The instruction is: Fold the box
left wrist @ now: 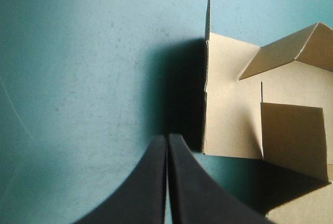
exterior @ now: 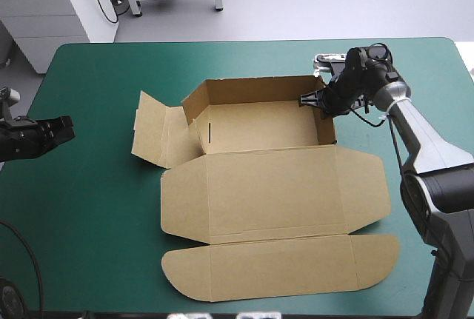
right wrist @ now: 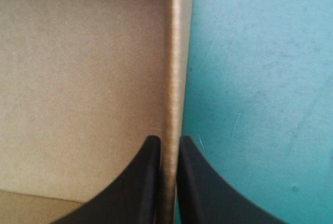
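The brown box (exterior: 266,186) lay mid-table on the teal-green cover (exterior: 96,223), its far walls raised and its lid flat toward the near edge. The right gripper (exterior: 320,102) pinched the box's right wall. The left gripper (exterior: 65,128), fingers together and empty, hovered well to the left, with the splayed left flap (exterior: 152,134) between it and the tray.

The table (exterior: 81,208) has a teal-green cover, and the brown box (exterior: 266,186) lies on it near the middle, with some walls standing up at the far side and its lid flat toward the near edge.
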